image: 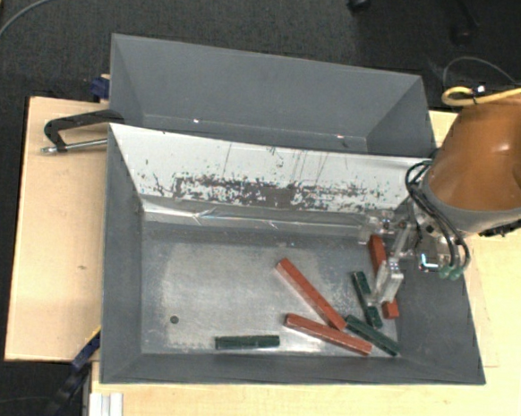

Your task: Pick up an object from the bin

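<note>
I have the gripper (384,296) low in the right part of the bin (121,263), just beside a short dark green stick (362,288), with a small red piece (392,308) on its other side. I cannot tell how the jaws stand. A long red stick (312,296) lies near, to the left, and a green bar (246,342) well apart by the front wall

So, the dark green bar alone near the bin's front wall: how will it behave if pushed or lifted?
The dark green bar looks straight and seems flat-sided, so it is probably stiff and should slide rather than roll. It is thin, so likely light. Lying flat on the bin floor, it may be awkward to grip from above.
</note>
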Available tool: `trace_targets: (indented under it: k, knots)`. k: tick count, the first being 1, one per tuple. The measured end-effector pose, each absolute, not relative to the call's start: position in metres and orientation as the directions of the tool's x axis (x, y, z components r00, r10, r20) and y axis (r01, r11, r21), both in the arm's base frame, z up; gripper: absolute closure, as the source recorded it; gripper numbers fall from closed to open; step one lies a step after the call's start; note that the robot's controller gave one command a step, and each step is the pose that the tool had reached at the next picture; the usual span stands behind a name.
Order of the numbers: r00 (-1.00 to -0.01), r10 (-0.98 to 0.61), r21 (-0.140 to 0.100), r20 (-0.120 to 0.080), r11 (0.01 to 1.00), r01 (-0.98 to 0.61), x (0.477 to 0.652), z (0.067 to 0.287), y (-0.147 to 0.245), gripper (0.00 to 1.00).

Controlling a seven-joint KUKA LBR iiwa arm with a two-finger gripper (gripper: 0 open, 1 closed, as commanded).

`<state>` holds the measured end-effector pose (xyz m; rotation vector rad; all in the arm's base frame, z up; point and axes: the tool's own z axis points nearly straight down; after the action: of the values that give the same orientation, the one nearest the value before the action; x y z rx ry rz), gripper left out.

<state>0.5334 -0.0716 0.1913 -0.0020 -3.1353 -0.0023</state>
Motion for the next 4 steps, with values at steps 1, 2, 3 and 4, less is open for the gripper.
trace_targets:
  k: [1, 2, 3, 4]
  knots:
    - [-0.998, -0.070, 0.003, 0.008, 0.998, -0.070, 0.505, 0.067, -0.045, 0.00]
    - [-0.998, -0.069, 0.000, -0.005, 0.998, -0.069, 0.509, 0.073, -0.046, 1.00]
    - [-0.998, -0.070, 0.000, -0.003, 0.998, -0.070, 0.508, 0.071, -0.046, 0.00]
    - [-0.947, -0.321, -0.001, -0.005, 0.947, -0.321, 0.499, 0.088, -0.062, 0.00]
